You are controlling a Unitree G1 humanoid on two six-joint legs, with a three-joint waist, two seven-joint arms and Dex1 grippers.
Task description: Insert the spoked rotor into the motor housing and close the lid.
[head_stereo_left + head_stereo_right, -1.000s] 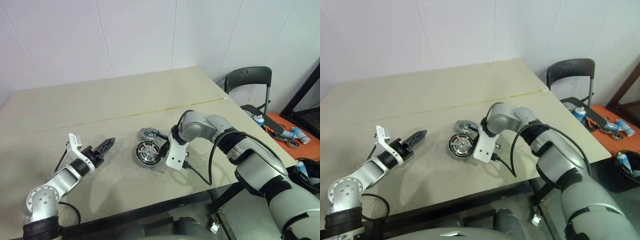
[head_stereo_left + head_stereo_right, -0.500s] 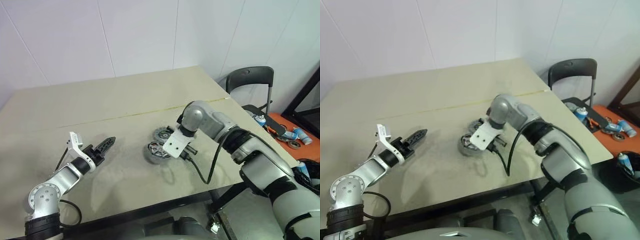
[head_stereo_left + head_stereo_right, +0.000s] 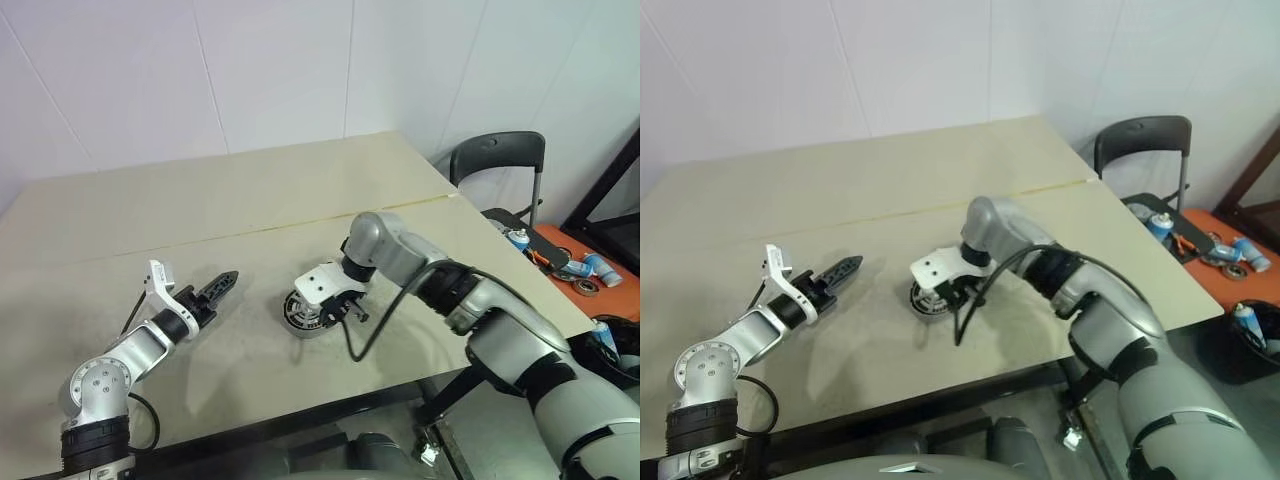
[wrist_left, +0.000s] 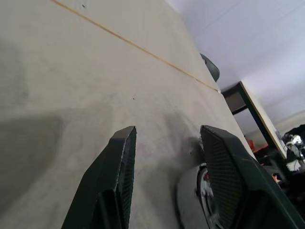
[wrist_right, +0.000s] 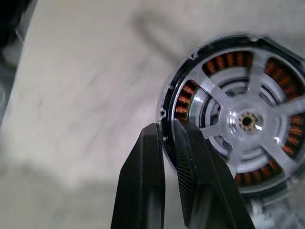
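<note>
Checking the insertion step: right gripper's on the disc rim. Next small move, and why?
Probably open the right gripper and lift clear. It pinches the black rim of the spoked rotor, and copper windings of the motor housing show through the spokes, so the rotor looks set in; fully seated, I cannot tell.

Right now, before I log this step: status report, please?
Left gripper open, empty. Right gripper shut on rotor rim; copper windings show through spokes. Nothing blocking.
</note>
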